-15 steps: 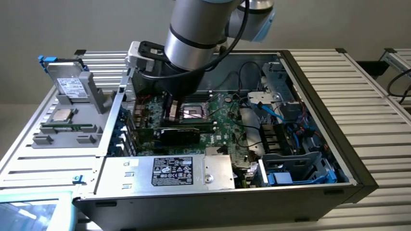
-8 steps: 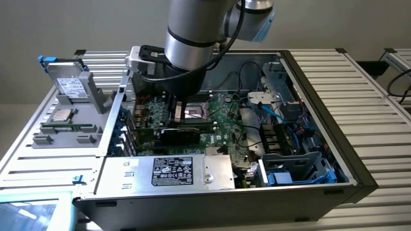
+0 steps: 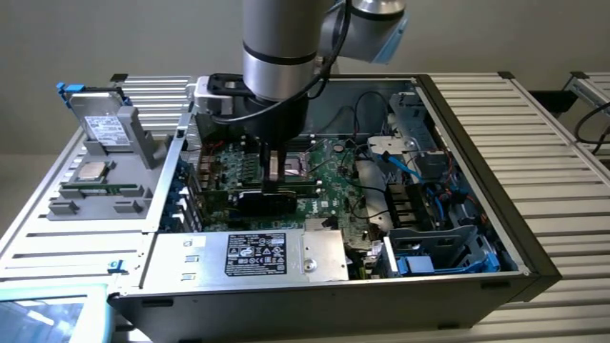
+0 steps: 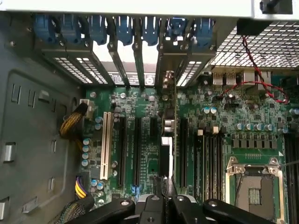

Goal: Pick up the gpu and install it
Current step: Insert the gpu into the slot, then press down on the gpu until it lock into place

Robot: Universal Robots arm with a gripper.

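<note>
Gripper (image 4: 164, 196) clamps gpu (image 4: 164, 154) edge-on over mobo (image 4: 149, 140) slots.

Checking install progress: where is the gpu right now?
The gpu stands on edge over the motherboard's expansion slots, inside the open case, gripped by the shut gripper.

No wording can be made out anywhere. The black label (image 3: 256, 254) on the silver power supply box (image 3: 238, 261) in the exterior view carries white print and a row of small marks, all too fine to read. A white sticker (image 3: 101, 127) on the grey holder (image 3: 105, 161) beside the case is likewise illegible, as is the small white tag (image 4: 149, 80) near the slot brackets in the wrist view.
</note>
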